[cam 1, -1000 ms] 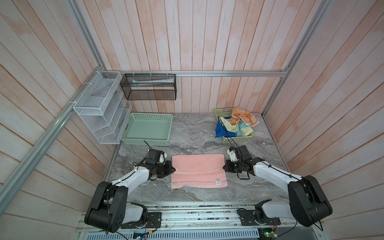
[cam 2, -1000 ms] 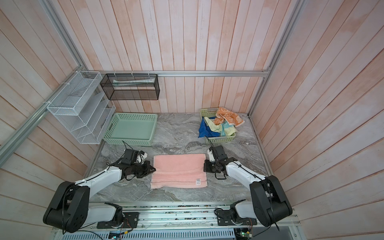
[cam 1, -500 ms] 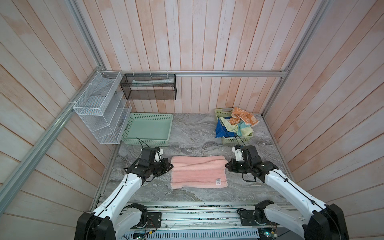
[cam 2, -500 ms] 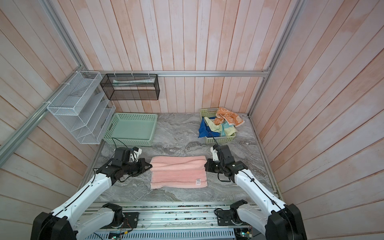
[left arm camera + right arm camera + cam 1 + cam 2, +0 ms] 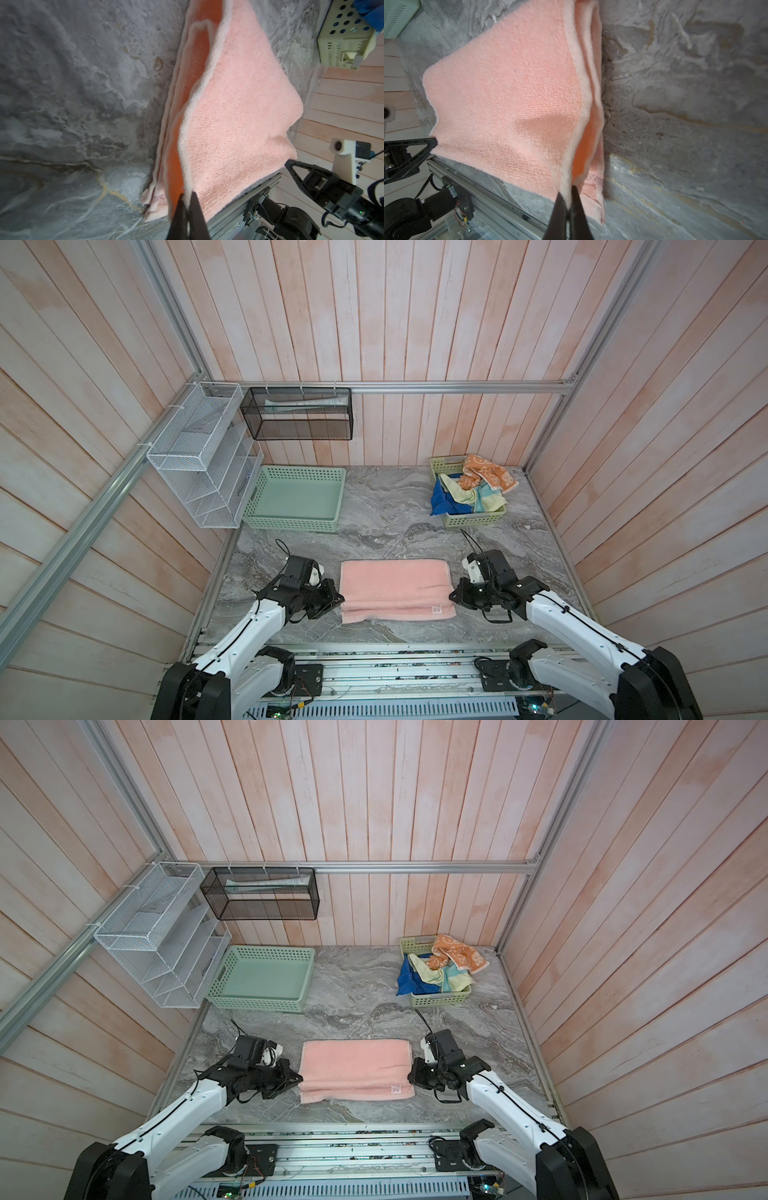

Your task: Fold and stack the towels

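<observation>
Near the front edge of the grey marbled desk (image 5: 386,510) lies the plain pink terry towel (image 5: 397,589), folded into a wide rectangle with its layered edges toward the front. At its left end the left gripper (image 5: 337,600) is closed on a front corner of the towel's upper layer. The left wrist view shows the black fingers (image 5: 196,209) pinching the pale hem, with that layer raised a little off the layers beneath. At the right end the right gripper (image 5: 453,598) is likewise clamped on the upper layer's front corner, hem caught between its tips.

Far back on the right, a pale green perforated plastic basket (image 5: 473,520) holds the other three. The royal blue towel (image 5: 442,499) hangs over its left wall, the pale yellow towel (image 5: 459,493) with teal lies on top, and the orange towel (image 5: 492,475) with cream cartoons drapes over the back right rim. A mint green perforated basket (image 5: 291,522) stands at the back left, well apart from the pink towel.
</observation>
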Robot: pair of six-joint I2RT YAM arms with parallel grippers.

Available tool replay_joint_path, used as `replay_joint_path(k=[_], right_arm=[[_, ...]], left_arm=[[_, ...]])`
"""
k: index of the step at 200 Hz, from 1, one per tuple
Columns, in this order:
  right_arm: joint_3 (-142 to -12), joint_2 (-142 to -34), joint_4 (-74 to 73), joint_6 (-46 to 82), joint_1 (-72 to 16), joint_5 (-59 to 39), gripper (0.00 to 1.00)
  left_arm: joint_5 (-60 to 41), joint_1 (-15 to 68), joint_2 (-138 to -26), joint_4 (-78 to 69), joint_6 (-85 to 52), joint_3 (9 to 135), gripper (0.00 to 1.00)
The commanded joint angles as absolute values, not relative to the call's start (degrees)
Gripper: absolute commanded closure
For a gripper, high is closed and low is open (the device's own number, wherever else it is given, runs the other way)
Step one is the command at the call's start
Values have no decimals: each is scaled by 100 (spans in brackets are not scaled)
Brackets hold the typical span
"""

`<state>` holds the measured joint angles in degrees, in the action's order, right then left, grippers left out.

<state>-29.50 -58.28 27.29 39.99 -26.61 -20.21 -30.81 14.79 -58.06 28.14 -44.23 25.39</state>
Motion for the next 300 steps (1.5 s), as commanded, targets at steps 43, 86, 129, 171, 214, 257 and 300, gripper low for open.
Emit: replay_joint_path(k=[43,86,129,171,214,257,300], right_arm=[[-3305,-5093,3937,4035,-2698,-1775,100],[-2579,-5165,3445,4306,-2720,-2085,69],[-3291,-5269,4035,4000,-2775,-1480,50],[-3687,-5509,3976,3882,-2970,-1125,51],[-3958,-6185,2902,3990,-3729,-1143,51],[-3842,-7474,1384,4034,-4172,-2176,52],[-3921,-8031,1239,3733,-4342,-2051,53]], left_arm=[[-2941,1538,-5142,3769,-4574,2719,100],[-2630,1713,-5053,3881,-4880,2542,69],[-1907,1701,-5502,3903,-4584,2970,47],[-2506,1689,-6100,2753,-4230,2906,41],[-3117,1668,-6978,1922,-3931,2704,40],[-3429,1613,-7203,961,-4063,2290,42],[-3640,1515,-7853,194,-4067,2127,50]])
